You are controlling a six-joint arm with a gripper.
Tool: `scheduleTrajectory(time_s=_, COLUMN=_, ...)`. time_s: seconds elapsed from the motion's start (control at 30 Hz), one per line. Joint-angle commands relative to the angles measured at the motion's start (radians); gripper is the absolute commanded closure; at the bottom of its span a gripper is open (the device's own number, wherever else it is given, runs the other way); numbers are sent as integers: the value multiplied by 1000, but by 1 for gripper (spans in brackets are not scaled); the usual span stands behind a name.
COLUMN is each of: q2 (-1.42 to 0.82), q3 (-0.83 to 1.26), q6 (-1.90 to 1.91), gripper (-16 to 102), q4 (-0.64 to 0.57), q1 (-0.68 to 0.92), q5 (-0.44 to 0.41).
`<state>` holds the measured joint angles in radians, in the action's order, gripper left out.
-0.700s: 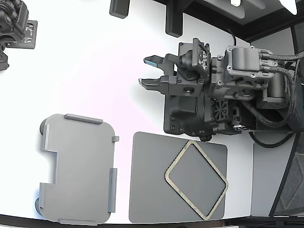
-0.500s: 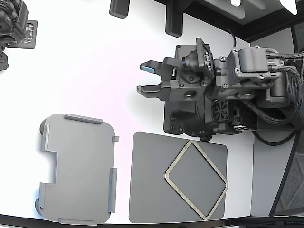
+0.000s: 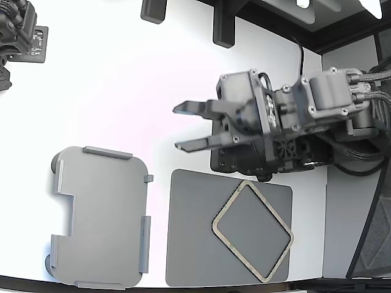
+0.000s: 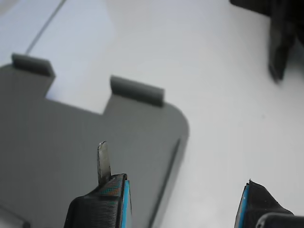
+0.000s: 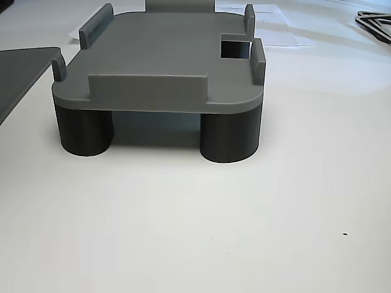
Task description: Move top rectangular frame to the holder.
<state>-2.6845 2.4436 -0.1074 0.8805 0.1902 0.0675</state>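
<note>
The tan-olive speckled rectangular frame (image 3: pixel 229 202) lies flat and turned diagonally on the dark grey mat (image 3: pixel 189 232) at the exterior view's lower right. The light grey holder (image 3: pixel 101 217) stands at the lower left, with nothing on it. It also shows in the wrist view (image 4: pixel 71 142) and, on its round feet, in the other view (image 5: pixel 159 55). My gripper (image 3: pixel 176 128) is open and empty. It hovers over the white table above the mat's far left corner, apart from the frame, fingers pointing towards the exterior view's left. The wrist view shows its blue-edged fingertips (image 4: pixel 116 199) spread wide.
A second arm (image 3: pixel 15 30) sits at the exterior view's top left. Two dark posts (image 3: pixel 223 27) stand at the table's far edge. The table's near edge runs just below the holder and mat. A dark flat piece (image 5: pixel 372 21) lies at the other view's top right.
My gripper has rolled at the wrist, moved down towards the mat in the exterior view, and its fingers stand wider apart. The frame and the holder have not moved.
</note>
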Motion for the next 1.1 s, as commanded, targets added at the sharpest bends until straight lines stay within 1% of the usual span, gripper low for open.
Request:
scheduleTrajectory(time_s=0.0, q2=18, q3=-95, q6=-57, gripper=22, q4=58, q1=176, q5=-31)
scheduleTrajectory(time_s=0.03, q2=40, q3=-123, q6=-86, gripper=29, q4=75, q1=218, q5=-34)
scheduleTrajectory(time_s=0.07, q2=67, q3=-149, q6=-132, gripper=30, q4=98, q1=262, q5=-31)
scheduleTrajectory(time_s=0.1, q2=98, q3=-172, q6=-163, gripper=24, q4=115, q1=301, q5=-28)
scheduleTrajectory(time_s=0.13, q2=124, q3=-187, q6=-170, gripper=14, q4=114, q1=324, q5=-11)
scheduleTrajectory(time_s=0.17, q2=149, q3=-192, q6=-175, gripper=0, q4=100, q1=348, q5=-3)
scheduleTrajectory(time_s=0.2, q2=183, q3=-212, q6=-181, gripper=-11, q4=112, q1=374, q5=-3)
scheduleTrajectory(time_s=0.27, q2=258, q3=-270, q6=-195, gripper=-10, q4=166, q1=430, q5=-26)
scheduleTrajectory(time_s=0.33, q2=327, q3=-324, q6=-198, gripper=-14, q4=209, q1=486, q5=-60)
scheduleTrajectory(time_s=0.43, q2=434, q3=-420, q6=-210, gripper=-14, q4=288, q1=591, q5=-107)
scheduleTrajectory(time_s=0.57, q2=514, q3=-471, q6=-176, gripper=-14, q4=328, q1=769, q5=-186)
scheduleTrajectory(time_s=0.6, q2=525, q3=-477, q6=-176, gripper=-14, q4=342, q1=807, q5=-190)
scheduleTrajectory(time_s=0.67, q2=543, q3=-492, q6=-193, gripper=-14, q4=368, q1=864, q5=-175)
scheduleTrajectory(time_s=0.8, q2=624, q3=-568, q6=-238, gripper=-14, q4=454, q1=920, q5=-118)
scheduleTrajectory(time_s=0.93, q2=658, q3=-588, q6=-268, gripper=-14, q4=508, q1=1022, q5=-118)
scheduleTrajectory(time_s=1.07, q2=707, q3=-647, q6=-321, gripper=-14, q4=580, q1=1109, q5=-95)
